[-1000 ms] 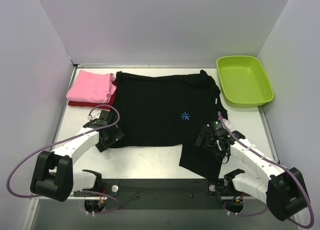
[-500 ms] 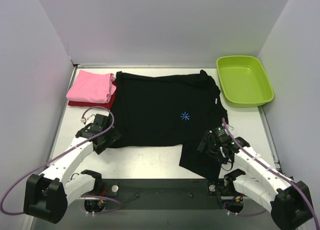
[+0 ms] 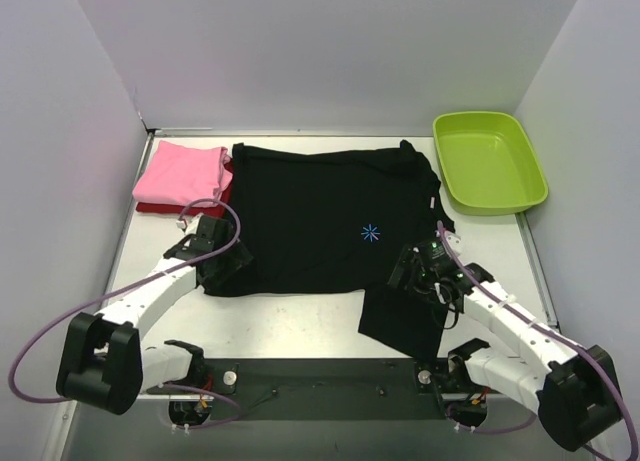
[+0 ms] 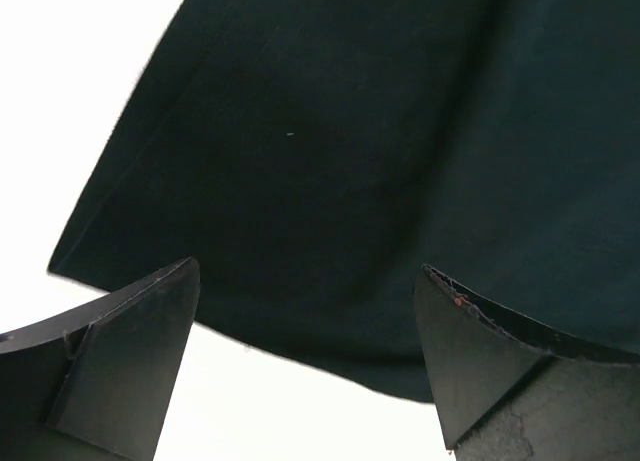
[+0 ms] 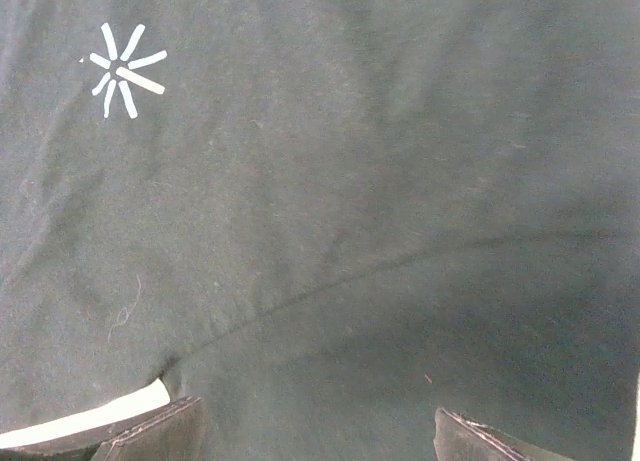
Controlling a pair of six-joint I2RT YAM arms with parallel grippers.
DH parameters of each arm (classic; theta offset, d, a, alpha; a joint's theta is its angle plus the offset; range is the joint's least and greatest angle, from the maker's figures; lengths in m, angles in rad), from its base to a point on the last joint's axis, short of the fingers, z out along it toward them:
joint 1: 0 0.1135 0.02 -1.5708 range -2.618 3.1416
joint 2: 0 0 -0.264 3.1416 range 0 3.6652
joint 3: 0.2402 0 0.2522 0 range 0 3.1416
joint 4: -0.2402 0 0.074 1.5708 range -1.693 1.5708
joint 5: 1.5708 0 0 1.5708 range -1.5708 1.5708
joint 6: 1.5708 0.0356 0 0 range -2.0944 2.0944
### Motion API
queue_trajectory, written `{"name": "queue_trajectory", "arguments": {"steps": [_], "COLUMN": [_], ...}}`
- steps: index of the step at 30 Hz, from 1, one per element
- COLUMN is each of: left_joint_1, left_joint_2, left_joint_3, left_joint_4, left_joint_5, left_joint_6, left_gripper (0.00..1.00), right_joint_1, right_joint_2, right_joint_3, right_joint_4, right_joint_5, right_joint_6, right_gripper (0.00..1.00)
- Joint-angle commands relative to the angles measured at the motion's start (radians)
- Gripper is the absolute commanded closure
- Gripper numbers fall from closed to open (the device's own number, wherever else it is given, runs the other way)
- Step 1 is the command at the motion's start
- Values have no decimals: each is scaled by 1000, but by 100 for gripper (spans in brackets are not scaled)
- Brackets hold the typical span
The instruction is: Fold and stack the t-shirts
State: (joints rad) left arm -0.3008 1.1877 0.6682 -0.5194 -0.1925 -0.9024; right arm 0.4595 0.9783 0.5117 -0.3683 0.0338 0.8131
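Three shirts on the table [image 3: 300,326], only one unfolded. Biggest is the black t-shirt [image 3: 320,221], spread flat mid-table with its long axis running left-right. One flap [image 3: 400,321], a sleeve we think, hangs toward the near edge on the right. Next, the lime-green tub [image 3: 490,166] at far right, right beside the cloth. The pink t-shirt [image 3: 182,174] lies folded at far left on top of the folded dark red t-shirt [image 3: 160,208], just beside the black one's left edge.

The left claw [image 3: 225,266] hovers at the black shirt's near-left corner, fingers wide apart and gripping nothing. In its wrist view the near hem lies between the left claw's fingers. The right claw [image 3: 415,271] is over the spot where the flap meets the body, also spread wide and gripping nothing. The starburst mark [image 3: 371,233] is just up-left of it.

Our call: the shirt lies ahead of both claws, and each arm is nearer its own near corner. We expect a fold near edge to far, across the long axis.
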Motion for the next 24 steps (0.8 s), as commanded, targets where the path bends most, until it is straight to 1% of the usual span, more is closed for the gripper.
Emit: {"name": "queue_trajectory", "arguments": {"steps": [1,4,8,10,13,15,16,18,20,24], "left_joint_1": [-3,-1,-3,-4,-4,-9,-15,-21,-29,-49], "left_joint_2": [65,99,115,127,150,155,150,124,90,-29], "left_joint_3": [-50,-76,-119,-137,-137,-144,-154,-170,-196,-219], "left_joint_4": [183,220,233,229,179,154,147,136,115,56], "left_joint_5": [22,31,36,34,13,11,13,18,18,1], "left_joint_6": [40,48,37,24,5,-3,-10,-16,-27,-44], "left_gripper": [2,3,3,3,3,3,2,3,3,3], "right_joint_1": [-5,-7,-7,-4,7,28,34,42,53,108], "right_joint_2": [36,49,62,56,22,-4,-10,-38,-68,-102], "right_joint_3": [-67,-114,-151,-174,-179,-170,-165,-159,-165,-160], "right_joint_4": [187,239,220,203,148,77,50,-20,-46,-110], "right_joint_5": [-28,-28,-28,-55,-55,-40,-10,1,-20,-5], "right_joint_6": [-32,-35,-32,-29,-11,-5,0,14,41,93], "right_gripper": [0,0,0,0,1,1,1,1,2,2]}}
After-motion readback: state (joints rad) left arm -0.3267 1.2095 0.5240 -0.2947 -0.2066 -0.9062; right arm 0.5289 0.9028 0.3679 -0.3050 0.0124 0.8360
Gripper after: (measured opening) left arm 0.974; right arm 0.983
